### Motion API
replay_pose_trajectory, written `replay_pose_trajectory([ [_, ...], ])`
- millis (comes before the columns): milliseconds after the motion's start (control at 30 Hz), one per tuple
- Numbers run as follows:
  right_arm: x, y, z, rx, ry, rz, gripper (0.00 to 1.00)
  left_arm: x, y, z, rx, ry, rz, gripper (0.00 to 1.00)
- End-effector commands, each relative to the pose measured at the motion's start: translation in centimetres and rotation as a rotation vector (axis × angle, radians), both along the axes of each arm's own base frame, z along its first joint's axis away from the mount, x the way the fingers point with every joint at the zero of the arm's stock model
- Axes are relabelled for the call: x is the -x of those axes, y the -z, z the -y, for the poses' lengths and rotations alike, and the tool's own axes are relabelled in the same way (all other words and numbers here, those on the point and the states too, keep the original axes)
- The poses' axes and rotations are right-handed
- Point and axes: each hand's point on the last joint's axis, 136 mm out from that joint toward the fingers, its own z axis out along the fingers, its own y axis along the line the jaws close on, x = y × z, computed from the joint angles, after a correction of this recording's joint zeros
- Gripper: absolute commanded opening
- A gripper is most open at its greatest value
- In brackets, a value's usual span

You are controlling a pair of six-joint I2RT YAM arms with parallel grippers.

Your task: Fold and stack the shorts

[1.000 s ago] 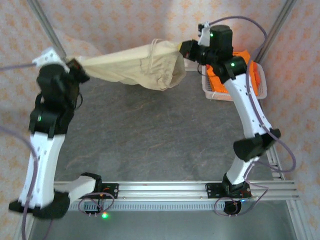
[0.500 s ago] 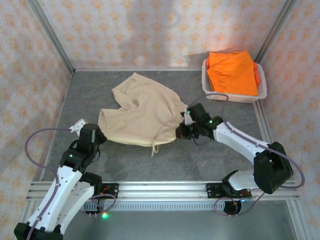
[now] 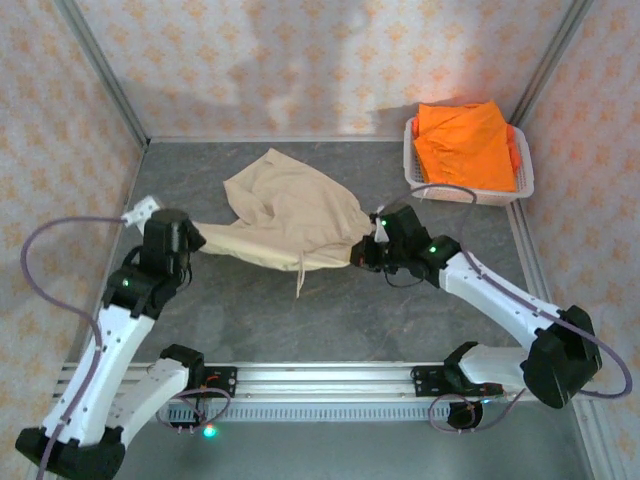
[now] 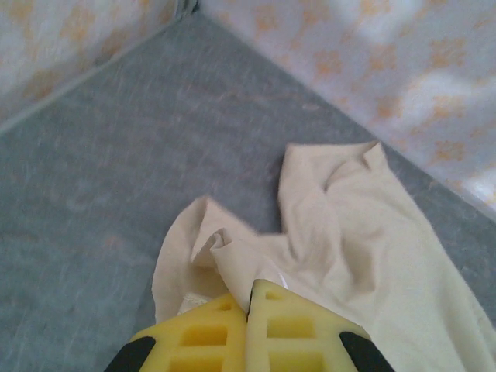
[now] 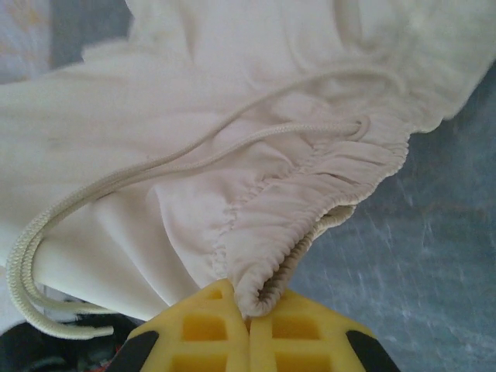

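Beige shorts (image 3: 285, 215) are stretched between my two grippers over the grey table, their far part resting on the surface. My left gripper (image 3: 190, 238) is shut on the cloth at the shorts' left end; in the left wrist view the yellow fingers (image 4: 249, 298) pinch a fold of the beige shorts (image 4: 341, 232). My right gripper (image 3: 362, 250) is shut on the elastic waistband at the right end, seen gathered between the pads (image 5: 249, 310). A white drawstring (image 5: 116, 194) hangs loose. Orange shorts (image 3: 463, 145) lie piled in the white basket (image 3: 470, 192).
The basket stands at the back right, near the right wall. Patterned walls enclose the table on three sides. An aluminium rail (image 3: 330, 378) with the arm bases runs along the near edge. Bare grey table (image 3: 330, 320) lies in front of the shorts.
The beige shorts came down from being held high and stretched to lying on the table. Since half a second ago both grippers have moved slightly farther back, pulling the near edge taut.
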Motion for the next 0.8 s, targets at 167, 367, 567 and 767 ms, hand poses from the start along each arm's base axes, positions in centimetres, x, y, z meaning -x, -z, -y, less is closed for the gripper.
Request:
replay_pose_trajectory([
  [167,-5.7,-7.8,4.5,0.125,0.154,0.191,0.0,-4.5,-7.8,0.2,-0.11,0.018,0.095,0.0],
  [367,-9.2,-11.2,7.0,0.09,0.218,0.205,0.0,-6.3,-8.6,1.2,-0.127,0.066,0.076,0.0],
  [567,-11.9,-13.8,6.4,0.049,0.207,0.273,0.0,-6.9,-11.0,0.7,-0.185,0.05,0.135,0.0],
  [767,-16.4,-15.1,5.2,0.075,0.159,0.279,0.0,-8.5,-12.7,1.0,-0.229,0.068,0.116,0.0],
])
